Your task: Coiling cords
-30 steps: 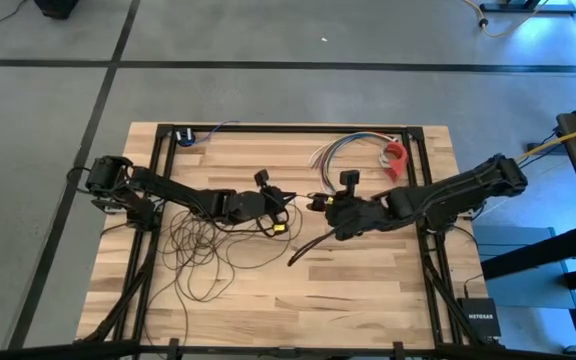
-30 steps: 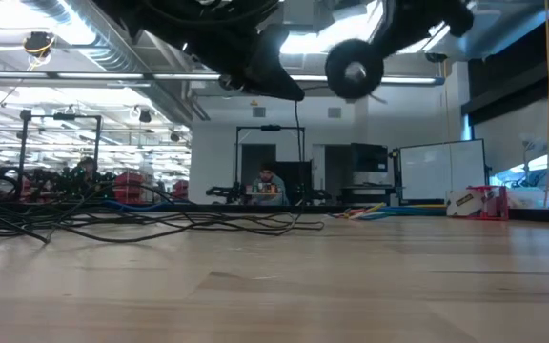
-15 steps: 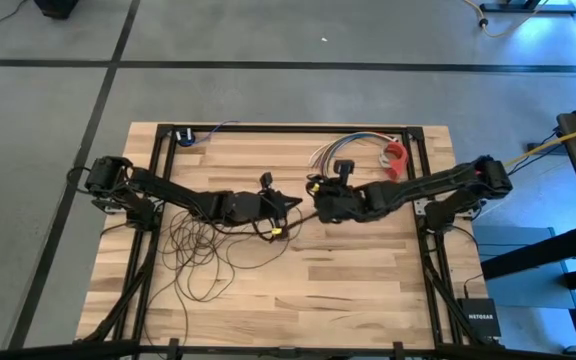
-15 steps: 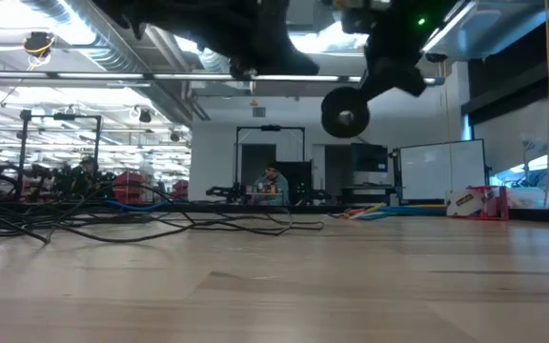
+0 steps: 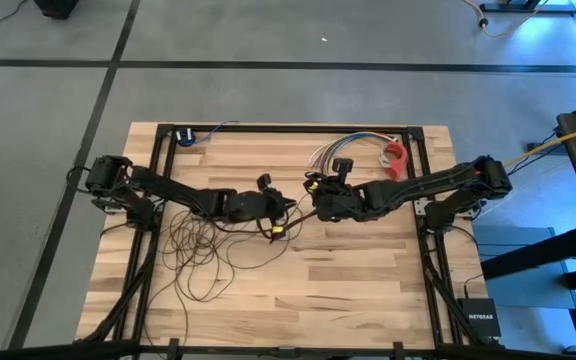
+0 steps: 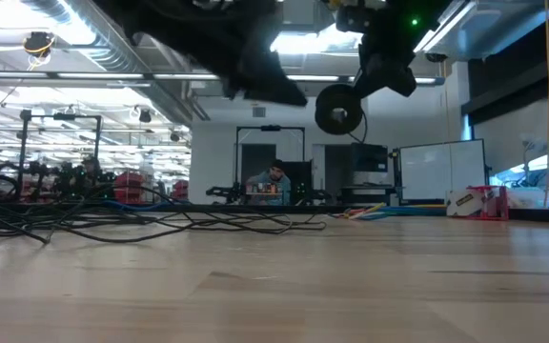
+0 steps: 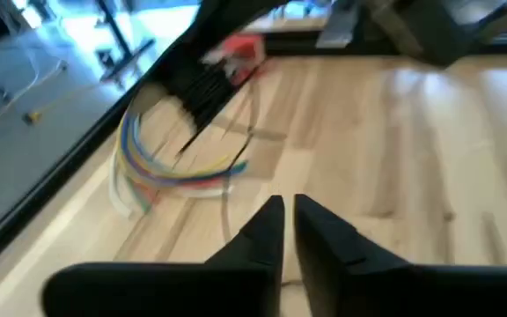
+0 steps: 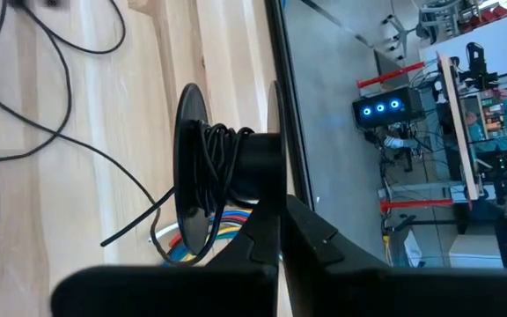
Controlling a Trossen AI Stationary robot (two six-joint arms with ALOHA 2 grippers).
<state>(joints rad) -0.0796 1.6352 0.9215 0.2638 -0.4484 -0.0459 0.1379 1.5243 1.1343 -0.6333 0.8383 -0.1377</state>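
Dark cords (image 5: 200, 250) sprawl in loops at about seven o'clock from your left gripper (image 5: 290, 203), whose fingers stand slightly parted. Your right gripper (image 5: 311, 198) is clamped on a black spool (image 8: 202, 180) wound with wire. Pale wood desk (image 5: 358, 285); a workshop lies beyond.

1. Table (image 5: 358, 280): pale wood planks, smooth, faint sheen.
2. Cords (image 5: 203, 250): thin, dark, matt.
3. Spool (image 8: 227, 172): black plastic, slightly glossy.
4. Gripper fingers (image 7: 267, 238): matt black plastic.
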